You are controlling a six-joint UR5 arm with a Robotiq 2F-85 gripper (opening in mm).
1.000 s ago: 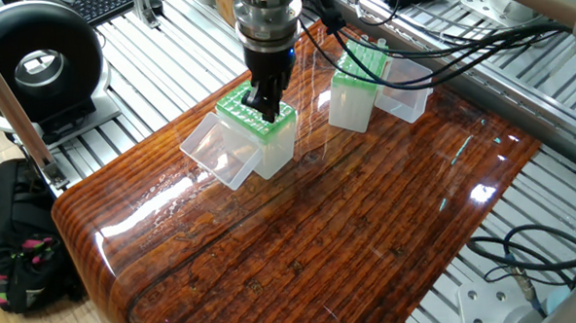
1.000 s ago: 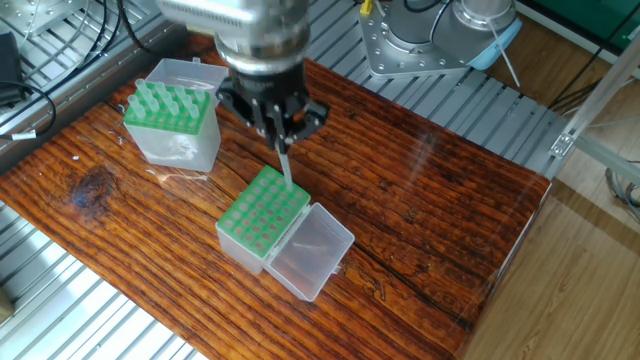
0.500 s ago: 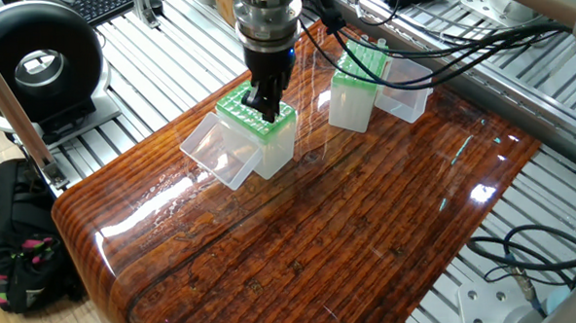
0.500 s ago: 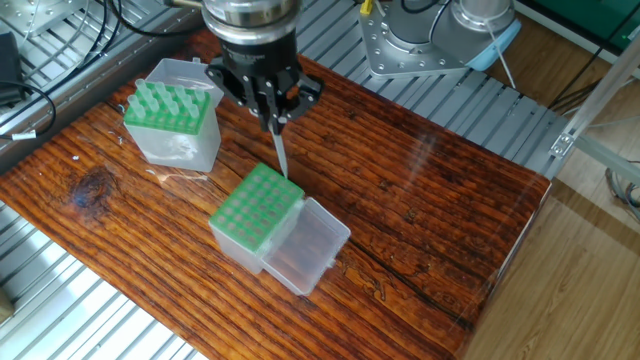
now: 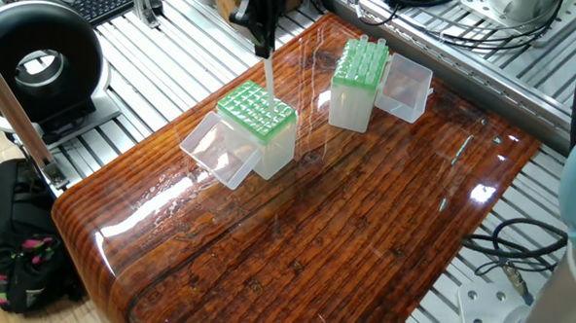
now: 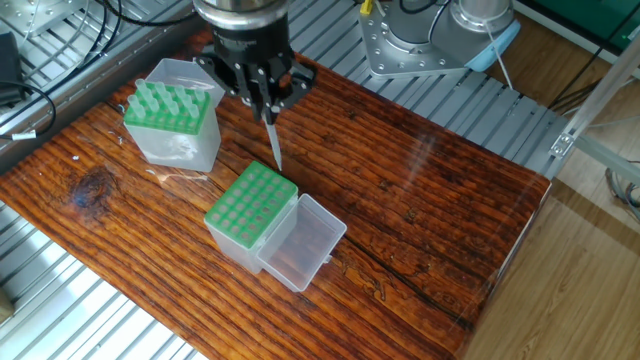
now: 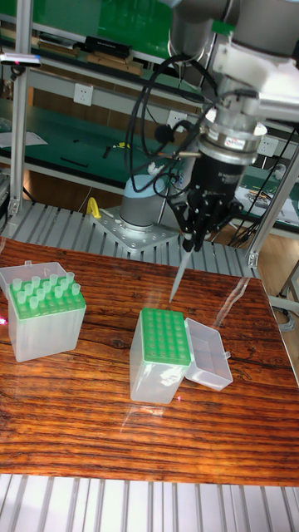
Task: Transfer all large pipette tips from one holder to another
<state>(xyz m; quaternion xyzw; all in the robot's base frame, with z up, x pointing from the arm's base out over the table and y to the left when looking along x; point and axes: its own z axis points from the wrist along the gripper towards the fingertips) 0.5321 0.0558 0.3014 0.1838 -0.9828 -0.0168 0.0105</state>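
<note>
My gripper (image 5: 263,31) hangs above the near green-topped holder (image 5: 257,114), shut on one large pipette tip (image 5: 268,73). The tip is a slim clear tube that points straight down, its end just above the holder's hole grid. From the other side, the gripper (image 6: 267,100) and tip (image 6: 273,147) hover over the far edge of that holder (image 6: 248,205). In the tall view the tip (image 7: 178,281) ends a little above the holder (image 7: 164,337). The second holder (image 6: 170,112) (image 5: 357,66) (image 7: 41,301) stands apart and carries several upright tips.
Each holder has a clear hinged lid lying open beside it (image 5: 213,150) (image 5: 406,86). The wooden table (image 5: 349,227) sits on aluminium rails. A black round device (image 5: 35,65) and a backpack (image 5: 19,241) are at the left, and cables (image 5: 438,28) run behind.
The gripper has risen from the near holder, lifting the tip clear of the grid. That holder has shifted slightly on the table.
</note>
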